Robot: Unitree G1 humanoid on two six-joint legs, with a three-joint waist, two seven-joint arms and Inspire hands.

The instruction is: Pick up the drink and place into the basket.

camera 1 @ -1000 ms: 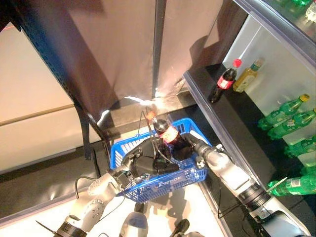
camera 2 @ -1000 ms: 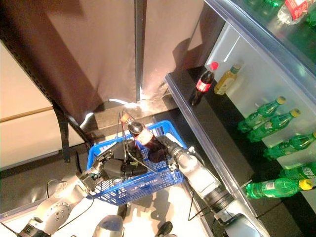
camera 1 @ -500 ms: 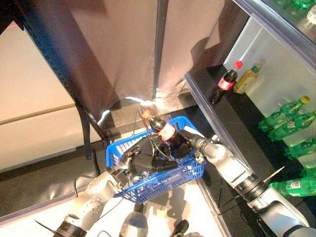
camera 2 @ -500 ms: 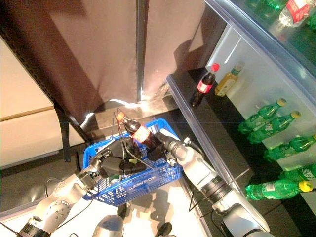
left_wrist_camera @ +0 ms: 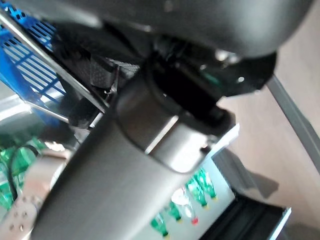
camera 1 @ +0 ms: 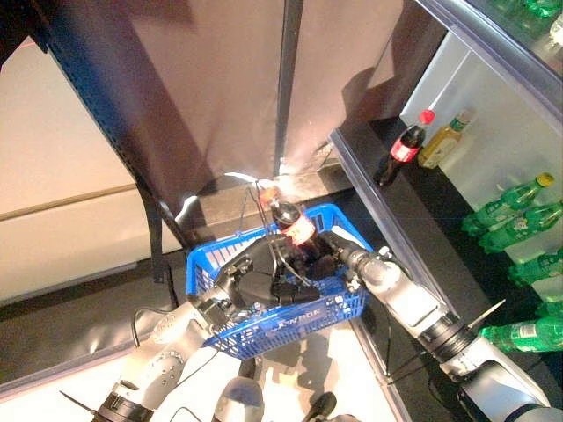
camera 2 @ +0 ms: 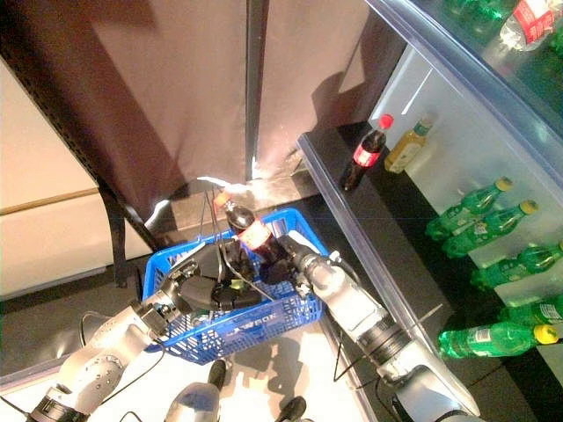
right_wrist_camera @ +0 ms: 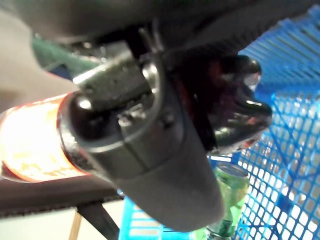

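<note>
Gripping the cola bottle point(camera 2: 252, 233) round its lower body, the right hand point(camera 2: 283, 261) has its fingers curled on it, tilting it over the blue basket point(camera 2: 303, 309) with its base low inside and its neck leaning up and away. It looks like a full, stiff plastic bottle, fairly heavy and smooth, so a hold round the labelled waist seems safest: dark drink, red label, orange cap. The left hand point(camera 1: 259, 287) sits by the wire handle, fingers unreadable
</note>
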